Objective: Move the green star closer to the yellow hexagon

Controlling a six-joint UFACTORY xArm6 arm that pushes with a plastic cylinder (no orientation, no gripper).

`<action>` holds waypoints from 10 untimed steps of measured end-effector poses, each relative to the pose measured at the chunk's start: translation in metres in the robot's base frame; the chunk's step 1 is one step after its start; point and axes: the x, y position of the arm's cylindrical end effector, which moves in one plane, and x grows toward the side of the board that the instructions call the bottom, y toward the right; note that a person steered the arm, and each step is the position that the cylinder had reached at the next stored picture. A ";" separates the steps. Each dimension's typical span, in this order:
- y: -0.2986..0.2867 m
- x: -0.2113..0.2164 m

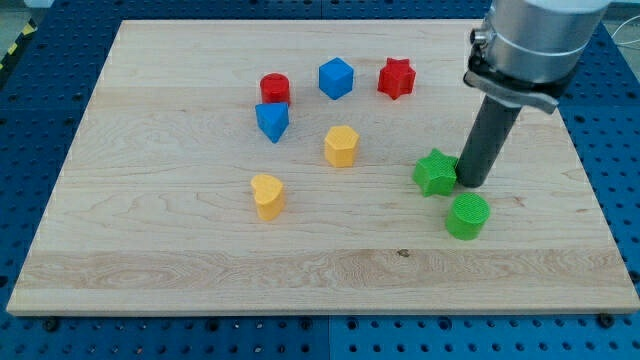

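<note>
The green star [435, 172] lies on the wooden board [180, 240] at the view's right. My tip [472, 184] stands right against the star's right side, touching or nearly touching it. The yellow hexagon [341, 146] sits to the star's left, near the board's middle, with a gap of bare wood between them. The rod rises from the tip to the arm's grey body at the view's top right.
A green cylinder [467, 216] stands just below my tip. A yellow heart [267, 196] lies at lower left of the hexagon. A red cylinder [275, 88], blue triangular block [272, 121], blue cube [336, 78] and red star [396, 77] sit toward the view's top.
</note>
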 end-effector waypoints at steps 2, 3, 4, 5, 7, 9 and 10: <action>0.006 -0.006; -0.001 -0.004; -0.013 0.011; -0.027 0.028; -0.040 0.033; -0.036 0.033; -0.036 0.031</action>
